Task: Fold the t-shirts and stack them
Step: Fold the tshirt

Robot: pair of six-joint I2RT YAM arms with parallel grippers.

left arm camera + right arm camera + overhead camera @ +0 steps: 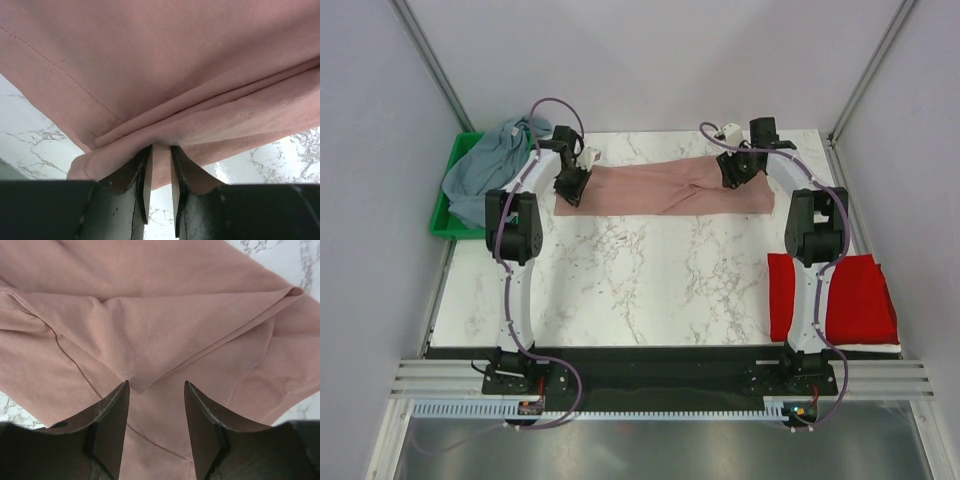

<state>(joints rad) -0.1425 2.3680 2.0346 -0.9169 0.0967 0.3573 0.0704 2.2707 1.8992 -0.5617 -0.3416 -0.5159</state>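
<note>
The dusty-pink t-shirt (pixel 660 188) lies stretched in a long band across the far part of the marble table. At its left end, my left gripper (pixel 570 188) is shut on a fold of that pink cloth (pixel 165 60); in the left wrist view the fold sits pinched between the narrow jaws (pixel 161 146). My right gripper (pixel 730 172) hovers over the shirt's right end, open (pixel 156 382), with a hemmed corner of pink cloth (pixel 150 305) just beyond its tips. A red t-shirt (pixel 832 295) lies folded at the front right. A grey-blue t-shirt (pixel 495 160) is heaped in the bin.
The green plastic bin (pixel 442 215) stands on the table's far-left corner. Bare marble table (pixel 650 280) spreads between the pink shirt and the arm bases. Grey walls close in on both sides and the back.
</note>
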